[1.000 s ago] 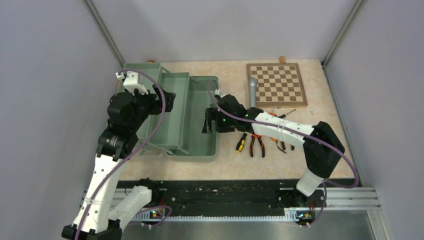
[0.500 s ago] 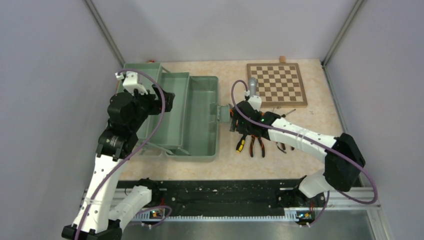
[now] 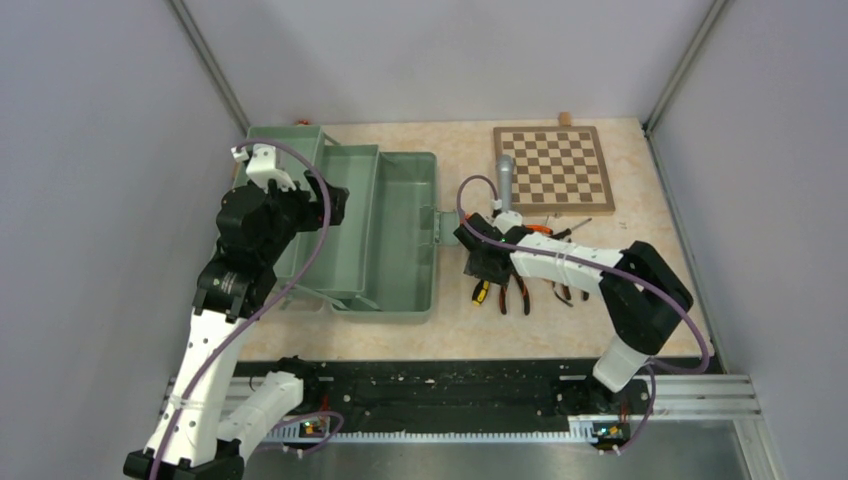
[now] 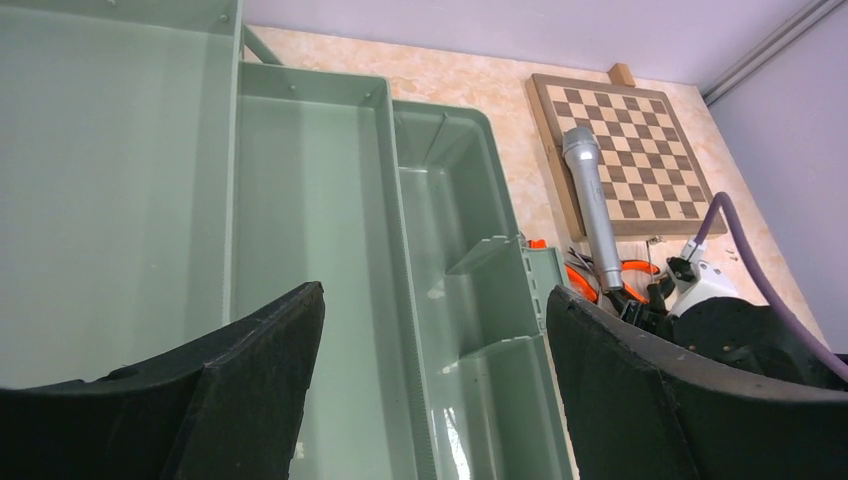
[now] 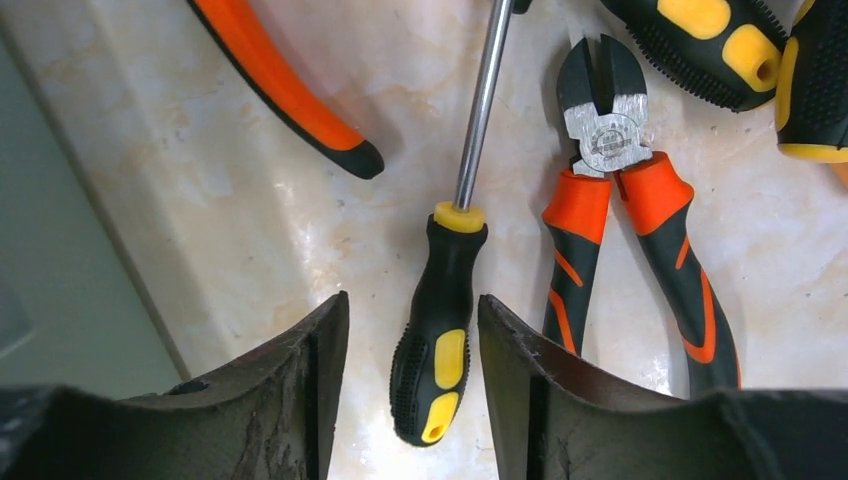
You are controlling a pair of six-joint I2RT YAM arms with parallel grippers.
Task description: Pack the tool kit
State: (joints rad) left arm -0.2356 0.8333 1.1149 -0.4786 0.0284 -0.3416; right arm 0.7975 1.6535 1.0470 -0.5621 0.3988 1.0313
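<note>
Toolbox open, hand tools loose on counter [image 3: 460, 160].
Pale-green toolbox [image 3: 400, 270], trays fanned out, sits on the left half. Flat at its 3 o'clock: yellow-black screwdriver [image 5: 440, 330], shaft toward 12; orange-handled cutters [image 5: 582, 205] just beside, blades slightly open, handles toward 6.

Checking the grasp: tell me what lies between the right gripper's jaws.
The handle of the yellow-black screwdriver, lying on the table; the right wrist view shows it.
</note>
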